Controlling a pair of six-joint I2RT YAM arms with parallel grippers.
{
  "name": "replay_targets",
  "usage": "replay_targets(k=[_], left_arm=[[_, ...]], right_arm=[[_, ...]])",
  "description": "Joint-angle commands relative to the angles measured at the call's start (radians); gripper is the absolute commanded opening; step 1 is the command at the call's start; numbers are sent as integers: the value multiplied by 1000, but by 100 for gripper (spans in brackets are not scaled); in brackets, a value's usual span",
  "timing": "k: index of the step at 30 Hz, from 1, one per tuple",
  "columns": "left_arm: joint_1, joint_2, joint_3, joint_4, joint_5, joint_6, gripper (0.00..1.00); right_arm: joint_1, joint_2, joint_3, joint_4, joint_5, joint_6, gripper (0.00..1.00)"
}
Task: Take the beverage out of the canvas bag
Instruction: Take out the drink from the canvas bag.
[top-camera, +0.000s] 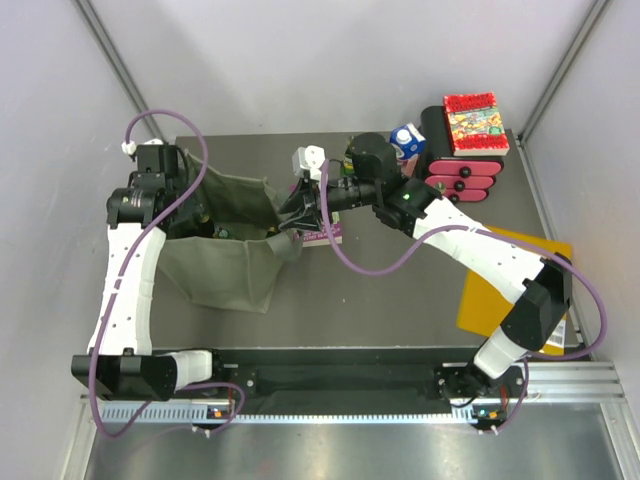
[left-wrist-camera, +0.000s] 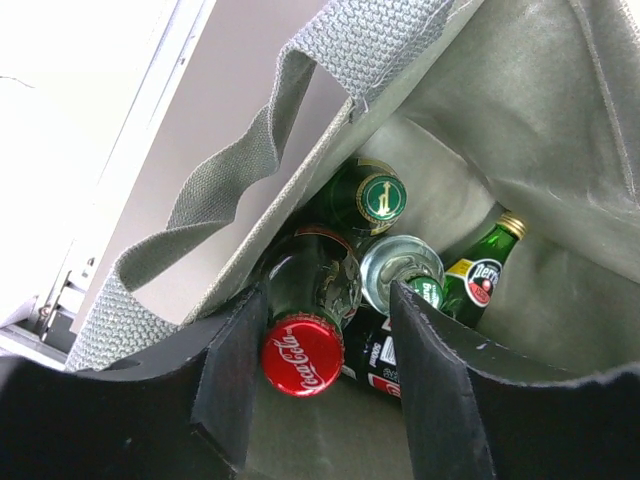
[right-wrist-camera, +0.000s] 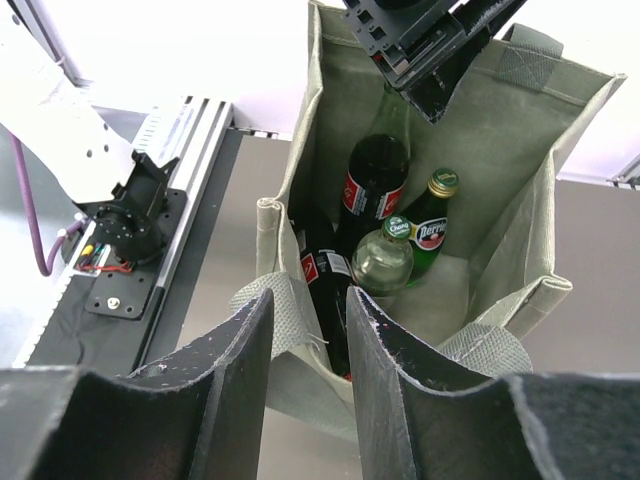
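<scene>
Seen from overhead, my left gripper (left-wrist-camera: 328, 300) is reaching into the bag (top-camera: 225, 275), and the cloth covers nearly all of the bottles (right-wrist-camera: 372, 190). My right arm (top-camera: 470, 245) covers most of the book (top-camera: 330, 237) beside the bag. It also hides part of the carton (top-camera: 407, 140) near the far right corner and part of the orange sheet (top-camera: 478, 305) at the right edge. The bottles hide each other's lower halves. I cannot tell whether my right gripper (right-wrist-camera: 308, 295) really pinches the bag's rim.
</scene>
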Motion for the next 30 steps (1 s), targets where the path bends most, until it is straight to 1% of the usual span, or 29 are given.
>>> replay_targets(k=[1,8,18,22,25,26,28,29,30], left_arm=[[4,8,2,57,-5,17,55],[2,8,2,42,9,25,50],[4,10,-1,24,51,35,48],[4,10,-8,19,57,43,45],[4,11,-9,22,67,45,37],[4,11,-5,24,72,48,26],[4,14,3,27,84,54,14],[4,14,14,30,89,57,2],[4,13,22,34,92,61,0]], right_arm=[[12,-42,29,11,-2,-17,35],[13,-38,24,13,1,-20,35],[12,-31,29,10,4,-25,35],[12,-29,27,8,6,-25,35],[12,-28,27,8,4,-25,35],[12,-26,29,8,4,-26,35],[12,-28,27,7,4,-28,35],[12,-26,27,4,4,-31,36],[13,-26,29,2,6,-35,35]])
